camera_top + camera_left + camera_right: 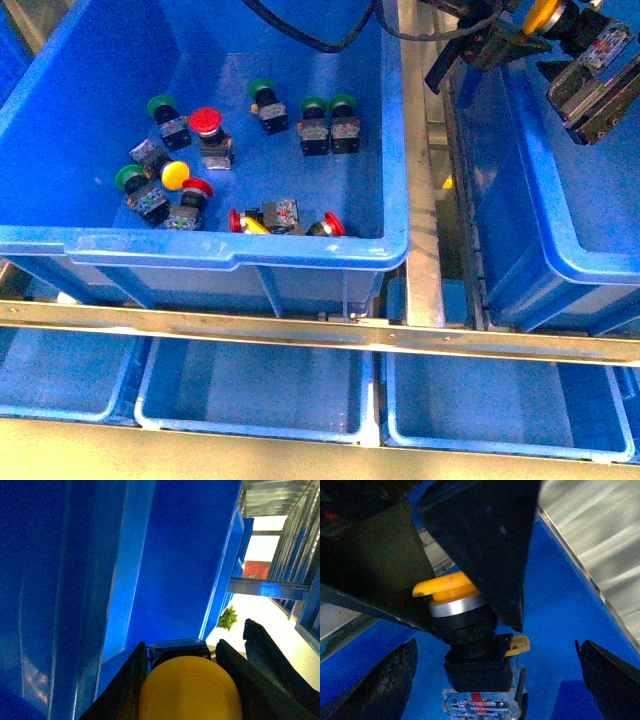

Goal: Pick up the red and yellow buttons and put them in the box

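Front view, left and centre of frame: large single-rimmed blue crate [230, 248] with five green-capped switches [313, 108] spread over the upper and left parts of its floor; grey metal rail [300, 330] crossing below it; three shallow blue bins [250, 395] along the lower edge.

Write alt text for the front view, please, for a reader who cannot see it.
The left gripper holds a yellow button over the right-hand blue crate, at the top right. The blue crate on the left holds loose buttons with green, red and yellow caps; more blue bins sit below.
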`<state>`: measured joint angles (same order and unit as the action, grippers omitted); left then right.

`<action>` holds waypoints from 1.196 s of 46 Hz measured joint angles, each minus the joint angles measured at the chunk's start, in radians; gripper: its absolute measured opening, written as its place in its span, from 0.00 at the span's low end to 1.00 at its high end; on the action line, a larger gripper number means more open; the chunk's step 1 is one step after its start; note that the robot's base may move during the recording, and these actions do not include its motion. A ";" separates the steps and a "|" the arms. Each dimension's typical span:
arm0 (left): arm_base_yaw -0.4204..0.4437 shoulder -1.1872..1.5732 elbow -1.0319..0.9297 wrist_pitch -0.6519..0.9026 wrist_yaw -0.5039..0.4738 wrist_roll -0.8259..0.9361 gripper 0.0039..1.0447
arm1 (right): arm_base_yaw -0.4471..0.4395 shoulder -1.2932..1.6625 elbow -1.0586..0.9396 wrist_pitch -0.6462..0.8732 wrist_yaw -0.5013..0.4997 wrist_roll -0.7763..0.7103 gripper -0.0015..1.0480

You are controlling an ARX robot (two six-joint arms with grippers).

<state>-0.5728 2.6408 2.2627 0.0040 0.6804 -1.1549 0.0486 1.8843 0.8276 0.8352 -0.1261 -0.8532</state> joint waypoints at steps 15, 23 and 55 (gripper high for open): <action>0.001 0.003 0.012 -0.011 -0.001 0.002 0.32 | 0.001 0.000 -0.006 -0.017 -0.006 -0.014 0.93; 0.002 0.011 0.024 -0.012 -0.001 0.002 0.32 | -0.001 0.000 -0.007 -0.021 -0.006 -0.023 0.90; 0.005 0.015 0.029 -0.016 -0.006 0.001 0.32 | -0.006 0.000 -0.008 -0.021 -0.002 -0.027 0.33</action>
<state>-0.5674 2.6560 2.2921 -0.0120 0.6743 -1.1538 0.0425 1.8843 0.8200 0.8139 -0.1280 -0.8799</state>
